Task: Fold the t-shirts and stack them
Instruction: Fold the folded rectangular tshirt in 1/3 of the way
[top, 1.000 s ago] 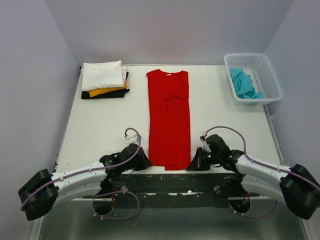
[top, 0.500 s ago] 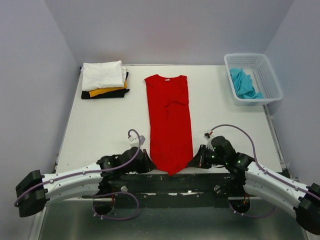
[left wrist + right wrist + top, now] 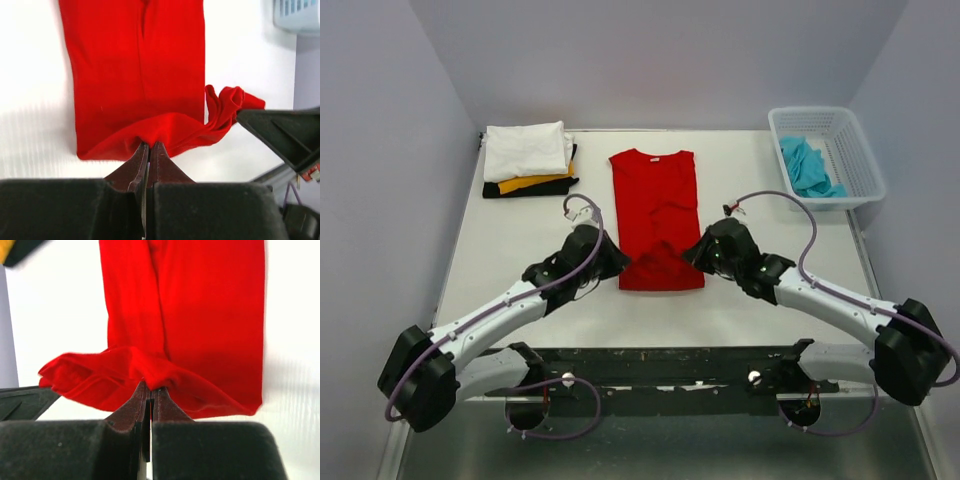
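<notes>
Red t-shirt (image 3: pixel 657 215) lies mid-surface, lengthwise near to far, collar at the far end. Its near hem is raised and doubled over the body, so the nearest edge is a soft, rumpled fold. Left claw (image 3: pixel 617 263) is pinched together on the hem's left side, and right claw (image 3: pixel 696 256) is pinched together on the right side. Both wrist views show red cloth caught between the closed tips. The claws face each other across the shirt's width.

Near of that fold, a band of bare white surface (image 3: pixel 650 315) runs to the near edge. More bare surface shows on both sides of the shirt.

Far left sits a folded stack: white tee (image 3: pixel 527 150) on top, yellow-orange tee (image 3: pixel 535 182) under it, black tee (image 3: pixel 520 191) lowest. It is well apart from the red shirt's left edge. Far right, the basket (image 3: pixel 865 170) sits at the surface's right edge, with the turquoise tee (image 3: pixel 807 167) crumpled inside.
</notes>
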